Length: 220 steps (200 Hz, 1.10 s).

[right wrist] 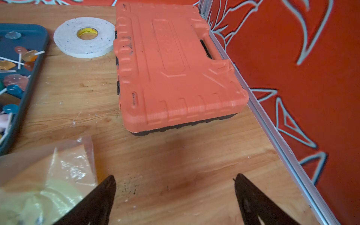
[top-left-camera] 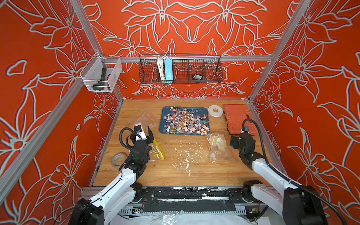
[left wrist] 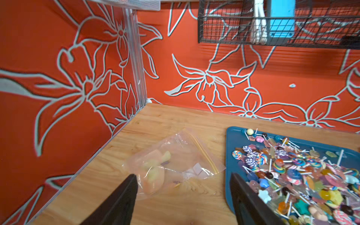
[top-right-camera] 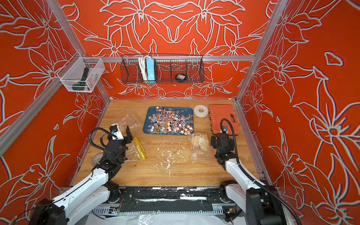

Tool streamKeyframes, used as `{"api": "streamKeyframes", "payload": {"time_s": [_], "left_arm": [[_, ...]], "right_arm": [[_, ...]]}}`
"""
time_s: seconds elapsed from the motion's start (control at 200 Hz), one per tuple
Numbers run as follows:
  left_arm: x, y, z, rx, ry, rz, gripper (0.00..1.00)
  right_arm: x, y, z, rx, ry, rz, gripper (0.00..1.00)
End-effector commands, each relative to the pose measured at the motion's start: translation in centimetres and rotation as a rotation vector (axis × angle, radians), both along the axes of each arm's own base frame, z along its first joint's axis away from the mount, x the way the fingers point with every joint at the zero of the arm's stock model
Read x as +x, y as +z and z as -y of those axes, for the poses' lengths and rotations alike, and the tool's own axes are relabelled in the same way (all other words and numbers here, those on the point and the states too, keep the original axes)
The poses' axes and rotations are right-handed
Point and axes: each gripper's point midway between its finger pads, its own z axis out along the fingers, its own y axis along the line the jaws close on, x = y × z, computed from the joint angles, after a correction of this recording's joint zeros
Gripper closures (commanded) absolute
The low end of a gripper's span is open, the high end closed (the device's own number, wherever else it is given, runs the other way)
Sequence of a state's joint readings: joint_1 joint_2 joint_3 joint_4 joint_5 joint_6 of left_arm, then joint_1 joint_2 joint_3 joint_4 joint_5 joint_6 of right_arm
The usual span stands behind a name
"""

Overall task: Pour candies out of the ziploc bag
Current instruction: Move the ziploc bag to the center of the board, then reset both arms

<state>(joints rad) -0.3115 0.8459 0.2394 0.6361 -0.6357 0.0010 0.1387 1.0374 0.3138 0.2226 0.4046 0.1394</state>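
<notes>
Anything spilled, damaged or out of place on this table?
The candies are heaped on the blue tray, none clearly spilled. Odd: white flecks and scrapes litter the wooden tabletop on the tray's near side, like residue or damage.

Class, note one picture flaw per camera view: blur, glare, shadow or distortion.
Both top views: colour fringes on the wall lines near the edges; left wrist view: wire basket blurred; right wrist view: near bag soft, faint shadow on the table.
</notes>
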Motion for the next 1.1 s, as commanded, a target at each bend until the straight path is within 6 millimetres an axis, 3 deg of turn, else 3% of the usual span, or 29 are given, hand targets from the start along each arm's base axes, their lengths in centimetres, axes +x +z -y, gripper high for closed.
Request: {"api": "streamKeyframes", "payload": {"time_s": [0.0, 0.12, 0.235, 0.35, 0.495, 0.706, 0.731, 0.751, 1.096], "left_arm": [[-0.5, -0.2, -1.2, -0.034, 0.047, 0.094, 0.24], [-0.2, -2.1, -1.5, -0.025, 0.037, 0.066, 0.24], [0.2, -4.2, -1.8, -0.017, 0.020, 0.030, 0.24], [0.9, -6.4, -1.8, -0.021, -0.029, -0.013, 0.24], [2.3, -8.6, 1.2, 0.026, -0.214, -0.066, 0.24], [3.5, -9.3, 1.4, -0.012, -0.276, -0.118, 0.19], [3.6, -9.2, 1.4, -0.014, -0.282, -0.110, 0.05], [3.5, -9.2, 1.3, -0.016, -0.282, -0.108, 0.02], [3.6, -9.2, 1.4, -0.015, -0.283, -0.113, 0.02]], "right_arm": [[2.2, 3.7, -0.1, -0.019, 0.019, 0.282, 0.04], [3.3, 3.6, -1.0, -0.048, 0.101, 0.314, 0.05], [4.3, 1.1, -1.9, -0.022, 0.182, 0.298, 0.05], [5.4, 0.2, -3.8, -0.016, 0.302, 0.215, 0.06], [6.3, -0.2, -4.3, 0.047, 0.369, 0.164, 0.10], [6.7, -0.5, -3.7, 0.085, 0.358, 0.149, 0.02], [6.8, -0.4, -3.7, 0.083, 0.356, 0.150, 0.02], [6.7, -0.3, -3.6, 0.080, 0.354, 0.157, 0.02], [6.7, -0.3, -2.9, 0.076, 0.308, 0.155, 0.02]]}}
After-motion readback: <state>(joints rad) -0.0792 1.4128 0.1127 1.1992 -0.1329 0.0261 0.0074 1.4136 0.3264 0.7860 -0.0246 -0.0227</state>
